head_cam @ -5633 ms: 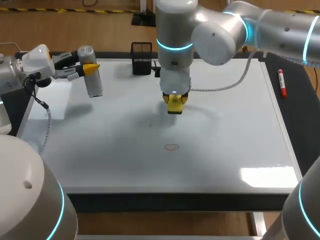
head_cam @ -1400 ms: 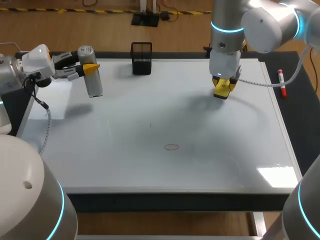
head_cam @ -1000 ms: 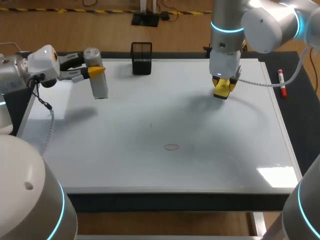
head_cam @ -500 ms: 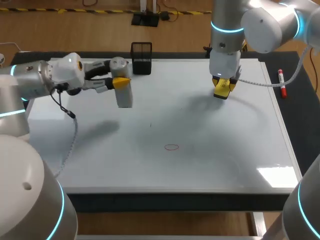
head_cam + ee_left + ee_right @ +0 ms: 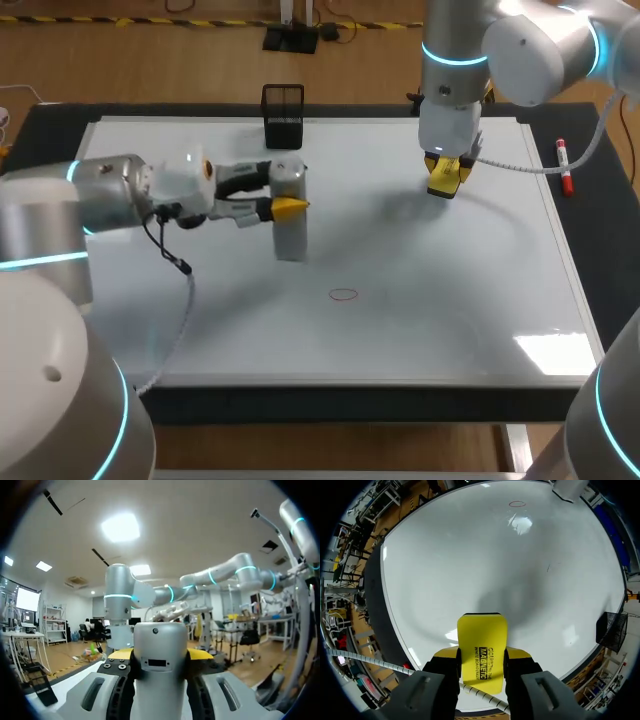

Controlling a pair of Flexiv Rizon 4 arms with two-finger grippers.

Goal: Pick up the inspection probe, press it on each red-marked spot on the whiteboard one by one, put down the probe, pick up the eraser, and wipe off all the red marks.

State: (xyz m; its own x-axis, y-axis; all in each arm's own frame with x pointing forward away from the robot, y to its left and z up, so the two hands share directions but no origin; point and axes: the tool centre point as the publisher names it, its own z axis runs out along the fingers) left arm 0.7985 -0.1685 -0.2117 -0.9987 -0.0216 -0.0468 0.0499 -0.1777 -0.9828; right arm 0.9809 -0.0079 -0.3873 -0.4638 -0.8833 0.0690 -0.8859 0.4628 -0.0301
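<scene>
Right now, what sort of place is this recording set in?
Probably a robot test bench in a lab: a whiteboard lies flat on the table, the left gripper holds a probe, and the right gripper holds an eraser.

Black printed lettering across the face of the yellow eraser (image 5: 482, 645), right wrist view.

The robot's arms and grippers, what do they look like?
The left arm and right arm are rounded silver-grey tubes with glowing cyan rings at the joints. The left gripper and right gripper have grey bodies, black fingers, yellow tips. A black cable hangs from the left arm, a white spiral-wrapped cable from the right.
</scene>
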